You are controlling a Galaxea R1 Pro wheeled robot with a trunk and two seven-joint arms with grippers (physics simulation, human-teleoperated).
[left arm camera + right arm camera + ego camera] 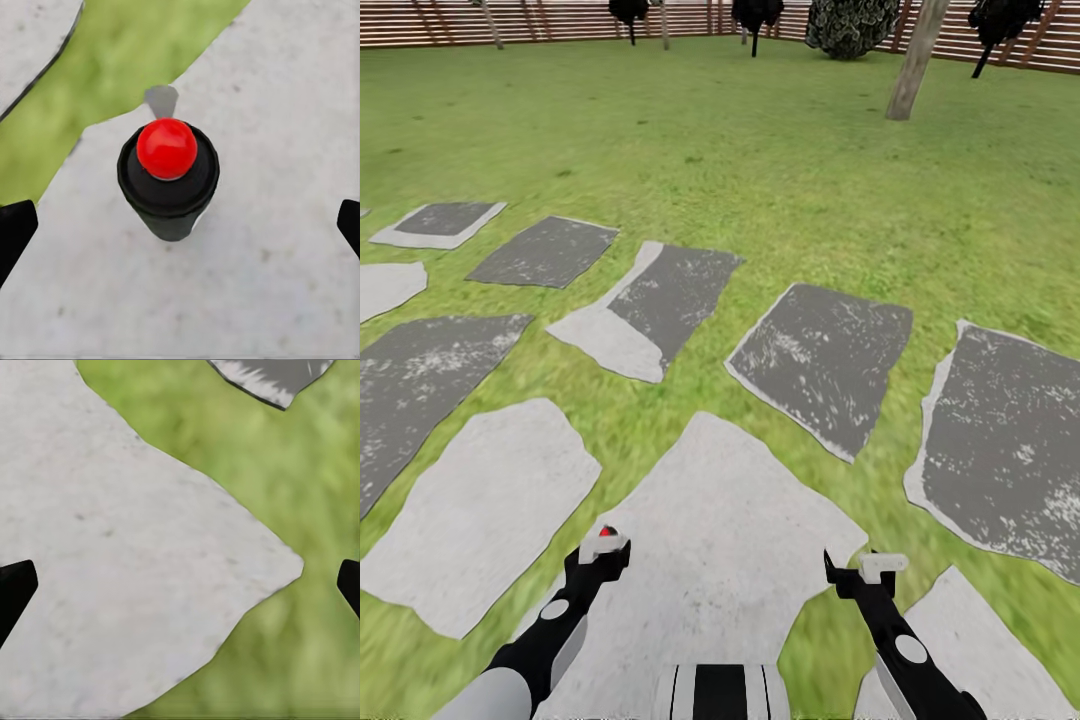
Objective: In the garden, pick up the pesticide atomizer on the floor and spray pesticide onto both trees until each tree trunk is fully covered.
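Note:
The pesticide atomizer (pixel 167 172), a black bottle with a round red top, stands upright on a pale grey stone slab (pixel 270 285). My left gripper (pixel 181 225) hovers over it, open, its black fingertips (pixel 15 229) wide apart and clear of the bottle. In the head view the red top (pixel 607 531) peeks out beside the left gripper (pixel 603 550). My right gripper (pixel 870 570) is open over the same slab's edge (pixel 112 585), holding nothing. One leaning grey-brown tree trunk (pixel 913 60) rises far off at the back right on the grass floor (pixel 760 170).
Grey and dark stepping stones (pixel 825 360) lie across the lawn ahead. A round dark bush (pixel 850 25) and dark palms (pixel 755 15) stand before the slatted wooden fence (pixel 560 20) at the back. Open grass stretches between the stones and the tree.

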